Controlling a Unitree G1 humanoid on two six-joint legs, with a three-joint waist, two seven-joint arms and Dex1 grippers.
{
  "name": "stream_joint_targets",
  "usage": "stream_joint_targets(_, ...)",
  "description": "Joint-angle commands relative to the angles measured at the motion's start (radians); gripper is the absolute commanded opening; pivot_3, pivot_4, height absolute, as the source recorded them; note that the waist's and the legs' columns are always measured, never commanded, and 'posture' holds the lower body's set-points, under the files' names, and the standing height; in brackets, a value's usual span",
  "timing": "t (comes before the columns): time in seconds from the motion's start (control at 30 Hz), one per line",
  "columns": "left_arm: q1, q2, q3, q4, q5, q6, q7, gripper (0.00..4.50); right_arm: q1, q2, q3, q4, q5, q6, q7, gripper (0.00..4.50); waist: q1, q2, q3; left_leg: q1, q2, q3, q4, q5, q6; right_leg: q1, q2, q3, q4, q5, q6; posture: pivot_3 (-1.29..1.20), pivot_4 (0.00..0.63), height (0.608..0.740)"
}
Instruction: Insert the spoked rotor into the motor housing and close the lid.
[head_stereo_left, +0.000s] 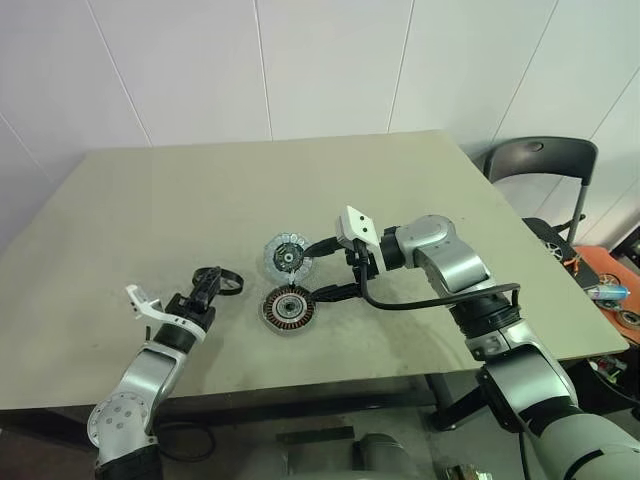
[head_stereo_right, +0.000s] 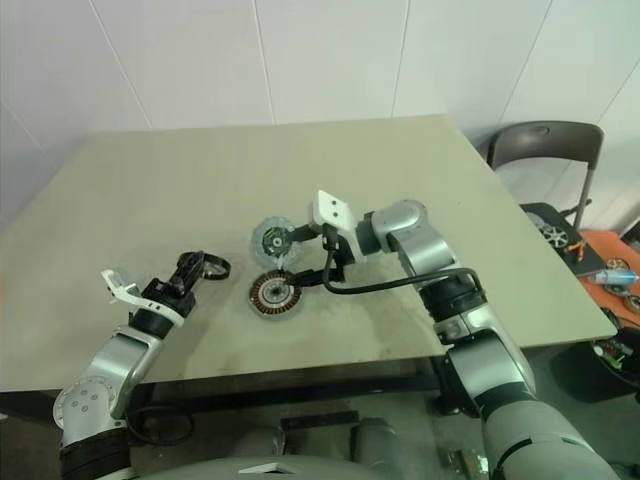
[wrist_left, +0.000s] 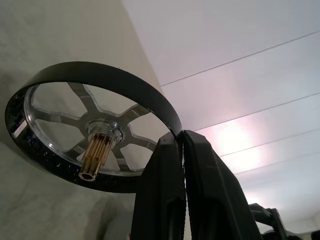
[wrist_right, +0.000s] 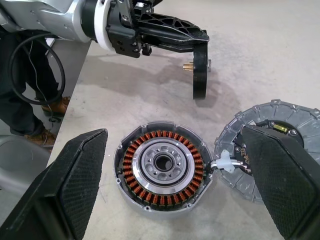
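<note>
Left wrist view: left tool (wrist_left: 182, 145) was clamped on the black rim of the spoked rotor (wrist_left: 90, 125), brass shaft stub poking out of the hub, so pretty sure it was a solid pinch on the rim.
Rotor spot: held up on edge just off the counter (head_stereo_left: 200, 190), toward the counter's left front area.
Housing spot: motor housing (head_stereo_left: 288, 309) lay flat near the middle of the counter, closer to the front edge, copper windings facing up, centre bore free.
Lid: lid (head_stereo_left: 287, 256) flopped open flat just behind the housing, touching at the hinge side.
Right tool: right tool (wrist_right: 170, 190) wide open, holding nothing, fingers straddling the housing from the right.
Key relation: housing sat to the right of the left tool; the rotor's shaft lay roughly level while the bore points up, so I'd guess it needs tipping flat before dropping in.
View difference: right wrist view showed the windings and empty bore clearly; head views only gave the layout.
</note>
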Motion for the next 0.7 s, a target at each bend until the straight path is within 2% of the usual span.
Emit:
stream_joint_targets(0.03,-0.024,0.031,-0.015,-0.008,0.061,-0.047,-0.060,0.00,-0.019,0.005,-0.011,-0.009,0.009,-0.013,-0.003,4.50,0.000,0.000,0.000,0.000,0.000,0.000,0.000,0.000,0.000,0.000,0.000,0.000,0.000,0.000,0.000,0.00,0.000,0.740)
stream_joint_targets(0.27,-0.107,0.070,-0.085,0.023,0.217,-0.130,-0.214,0.00,-0.018,0.008,-0.008,-0.006,0.008,-0.014,-0.002,4.50,0.001,0.000,0.000,0.000,0.000,0.000,0.000,0.000,0.000,0.000,0.000,0.000,0.000,0.000,0.000,0.00,0.000,0.740)
stream_joint_targets(0.37,-0.129,0.053,-0.097,0.097,0.273,-0.162,-0.218,0.00,-0.017,0.010,-0.009,-0.010,0.009,-0.012,-0.004,4.50,0.001,0.000,0.000,0.000,0.000,0.000,0.000,0.000,0.000,0.000,0.000,0.000,-0.001,0.000,0.000,0.00,0.000,0.740)
stream_joint_targets(0.47,-0.126,0.032,-0.095,0.118,0.292,-0.175,-0.218,0.00,-0.013,0.007,-0.011,-0.016,0.010,-0.009,-0.007,4.50,-0.002,0.000,0.000,0.000,0.000,0.000,0.000,0.000,0.000,0.000,0.000,0.000,0.000,0.000,0.000,0.00,0.000,0.740)
stream_joint_targets(0.57,-0.121,-0.006,-0.066,0.110,0.252,-0.170,-0.203,0.00,-0.008,0.002,-0.012,-0.022,0.011,-0.008,-0.008,4.50,0.001,0.000,0.000,-0.001,0.000,0.000,0.000,0.000,0.000,-0.001,0.000,0.000,0.000,0.001,0.000,0.00,0.000,0.740)
stream_joint_targets(0.7,-0.081,-0.023,-0.048,0.072,0.224,-0.151,-0.200,0.99,-0.007,-0.002,-0.012,-0.023,0.010,-0.007,-0.007,4.50,-0.001,0.000,0.000,-0.001,0.000,0.000,0.000,0.000,0.000,-0.001,0.000,0.000,0.000,0.001,0.001,0.00,0.000,0.740)
